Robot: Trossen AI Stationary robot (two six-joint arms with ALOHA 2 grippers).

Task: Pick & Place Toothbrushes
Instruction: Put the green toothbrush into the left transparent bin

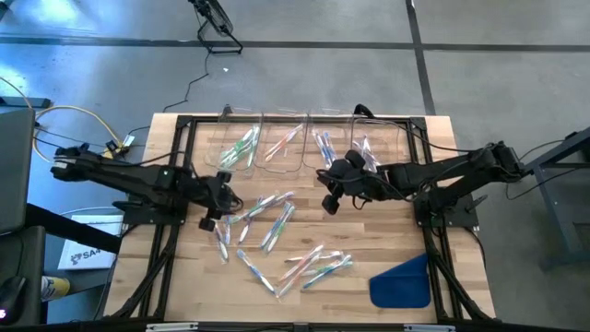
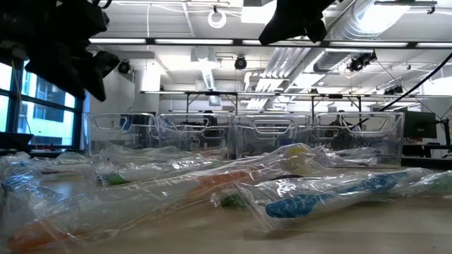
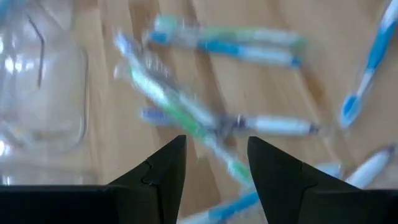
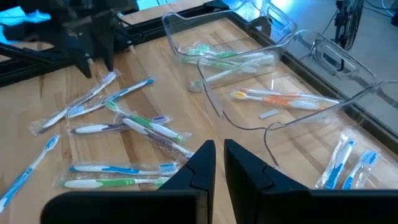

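Observation:
Many wrapped toothbrushes (image 1: pixel 269 219) lie loose on the wooden table, with a second cluster (image 1: pixel 313 263) nearer the near edge. Some also lie in the clear bins: green ones (image 4: pixel 217 56), orange ones (image 4: pixel 280 96), blue ones (image 4: pixel 348 162). My left gripper (image 1: pixel 219 205) hovers open just above the left end of the pile; in its wrist view the fingers (image 3: pixel 214 168) stand over blurred green, purple and blue brushes (image 3: pixel 186 115) and touch nothing. My right gripper (image 1: pixel 330 203) hangs shut and empty (image 4: pixel 219 163) in front of the bins, right of the pile.
A row of clear plastic bins (image 1: pixel 304 120) stands along the table's far edge. A blue flat cloth-like piece (image 1: pixel 402 281) lies at the near right corner. Black frame rails (image 1: pixel 175 166) run along both sides. Bare wood (image 1: pixel 378 231) shows between the right gripper and the cloth.

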